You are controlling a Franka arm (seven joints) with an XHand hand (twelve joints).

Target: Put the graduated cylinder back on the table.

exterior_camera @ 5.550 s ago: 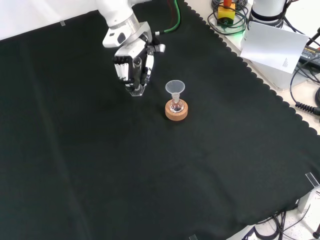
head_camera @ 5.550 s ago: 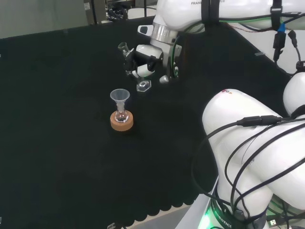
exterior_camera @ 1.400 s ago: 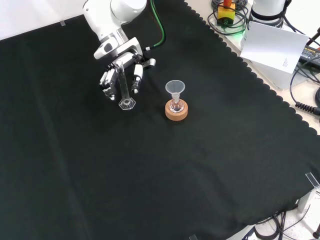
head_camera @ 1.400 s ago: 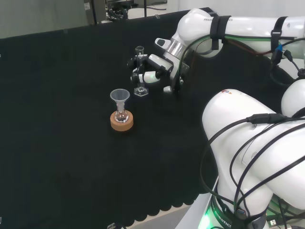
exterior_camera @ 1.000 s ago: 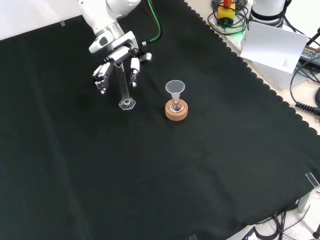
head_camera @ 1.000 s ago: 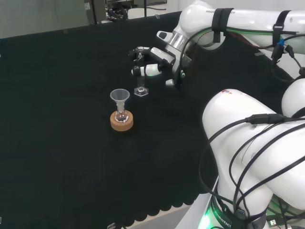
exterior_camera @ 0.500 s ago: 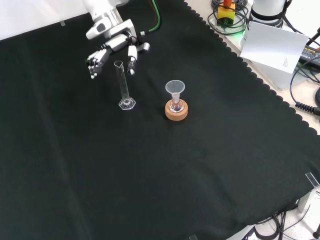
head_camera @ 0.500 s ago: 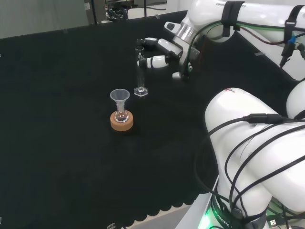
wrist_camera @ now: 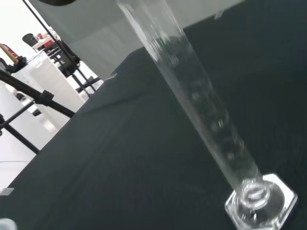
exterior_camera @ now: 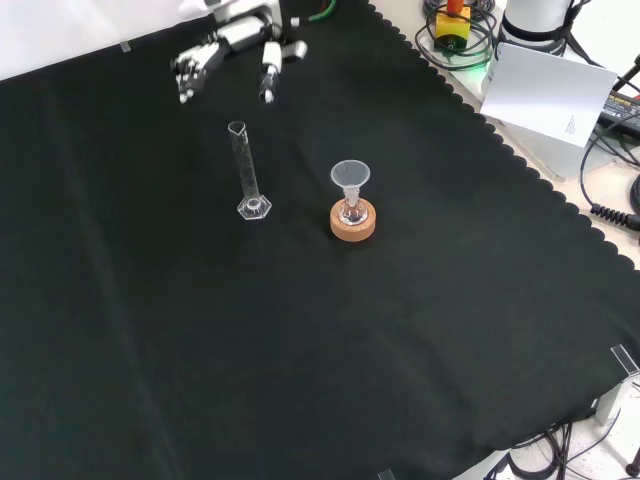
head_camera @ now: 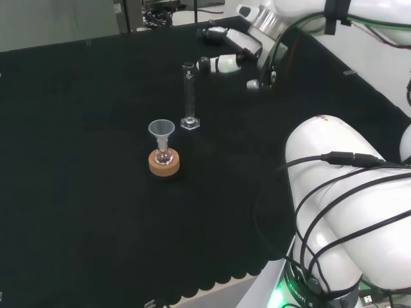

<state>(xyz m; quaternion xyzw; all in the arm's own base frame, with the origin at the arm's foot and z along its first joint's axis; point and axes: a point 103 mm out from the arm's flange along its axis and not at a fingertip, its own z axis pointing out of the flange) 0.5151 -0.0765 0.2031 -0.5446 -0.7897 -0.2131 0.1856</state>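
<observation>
The graduated cylinder stands upright on the black cloth on its hexagonal foot, alone, with nothing touching it. In the front view the hand hangs above and well apart from it, fingers spread and relaxed, grasping nothing. Just beside the cylinder, to its right in that view, a small flask with a clear funnel sits in a cork ring stand.
</observation>
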